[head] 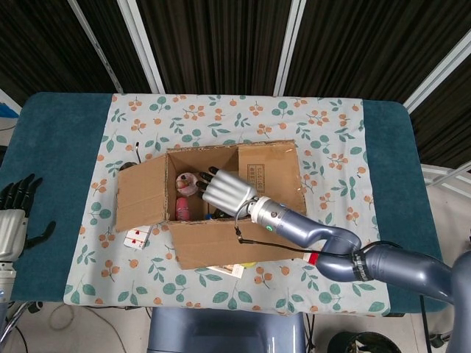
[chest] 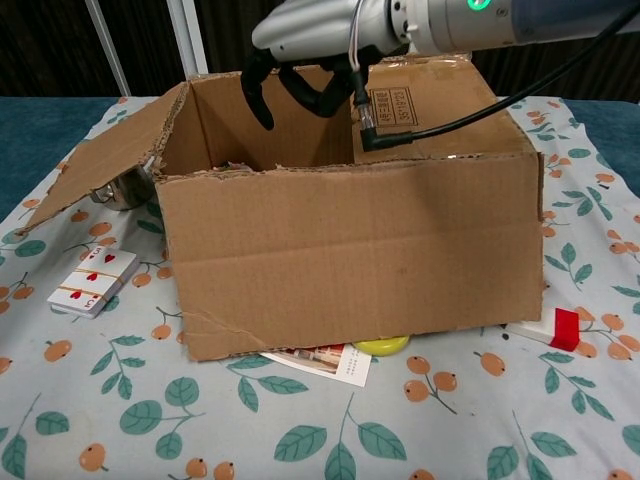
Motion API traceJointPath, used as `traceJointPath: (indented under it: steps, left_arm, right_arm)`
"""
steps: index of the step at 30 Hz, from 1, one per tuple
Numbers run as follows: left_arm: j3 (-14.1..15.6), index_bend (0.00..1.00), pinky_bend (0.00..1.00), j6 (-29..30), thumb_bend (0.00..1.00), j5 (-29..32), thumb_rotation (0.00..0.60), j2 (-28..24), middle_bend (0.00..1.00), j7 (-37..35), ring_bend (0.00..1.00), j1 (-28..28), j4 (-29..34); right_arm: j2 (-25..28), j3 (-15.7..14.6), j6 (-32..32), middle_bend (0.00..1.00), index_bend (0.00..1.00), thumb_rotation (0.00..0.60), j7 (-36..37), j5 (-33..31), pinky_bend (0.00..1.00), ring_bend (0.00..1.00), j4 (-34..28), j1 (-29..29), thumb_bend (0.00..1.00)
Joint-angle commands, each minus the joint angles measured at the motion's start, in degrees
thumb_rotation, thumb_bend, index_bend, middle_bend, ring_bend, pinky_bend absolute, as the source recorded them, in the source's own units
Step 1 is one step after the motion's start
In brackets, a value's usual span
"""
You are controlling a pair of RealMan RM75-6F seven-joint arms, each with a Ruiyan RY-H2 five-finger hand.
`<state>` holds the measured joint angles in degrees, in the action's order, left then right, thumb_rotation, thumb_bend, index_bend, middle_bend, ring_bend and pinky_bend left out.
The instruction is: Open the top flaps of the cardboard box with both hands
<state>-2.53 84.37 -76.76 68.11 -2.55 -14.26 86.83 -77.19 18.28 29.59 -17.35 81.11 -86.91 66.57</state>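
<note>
The cardboard box (head: pixel 235 239) (chest: pixel 350 260) stands mid-table on the flowered cloth. Its left flap (head: pixel 140 193) (chest: pixel 105 165) hangs outward and open. The right flap (head: pixel 268 176) (chest: pixel 430 110) lies folded flat over the top. My right hand (head: pixel 223 190) (chest: pixel 305 45) hovers over the uncovered half of the box, just left of the folded flap's edge. Its fingers are apart, bent downward, and hold nothing. My left hand (head: pixel 15 217) stays far left beyond the cloth, fingers extended and empty; the chest view does not show it.
Inside the box are a pink round item (head: pixel 188 182) and a pink bottle (head: pixel 182 209). Playing cards (head: pixel 137 237) (chest: pixel 92 280) lie by the left front corner, and a metal cup (chest: pixel 118 190) sits under the left flap. A red-and-white pack (head: pixel 312 257) (chest: pixel 548 328) and a booklet (chest: pixel 322 361) lie along the front.
</note>
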Motion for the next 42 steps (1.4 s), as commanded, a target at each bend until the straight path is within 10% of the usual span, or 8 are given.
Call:
traceJointPath:
  steps: [1,20,42]
  left_arm:
    - [-0.2,0.0,0.02,-0.24,0.29,-0.04,0.6,-0.02,0.0,-0.2,0.0,0.16,-0.07]
    - [-1.55,0.0,0.02,-2.22,0.29,-1.14,0.6,0.03,0.0,-0.11,0.0,0.99,0.24]
    - [-2.66,0.0,0.02,-3.09,0.29,-1.91,0.6,-0.01,0.0,-0.19,0.0,1.78,0.42]
  right_arm:
    - [-1.33,-1.7,-1.59,0.3,0.44,0.6,-0.11,0.55,0.24,0.19,2.15,1.48,1.0]
    - [5.43,-8.41,-5.31,0.48,0.63,0.6,-8.06,5.31,0.24,0.24,4.43,5.93,1.0]
    - [19.49,-9.0,-6.39,0.49,0.64,0.6,-18.93,-0.3,0.24,0.25,-5.64,7.84,1.0]
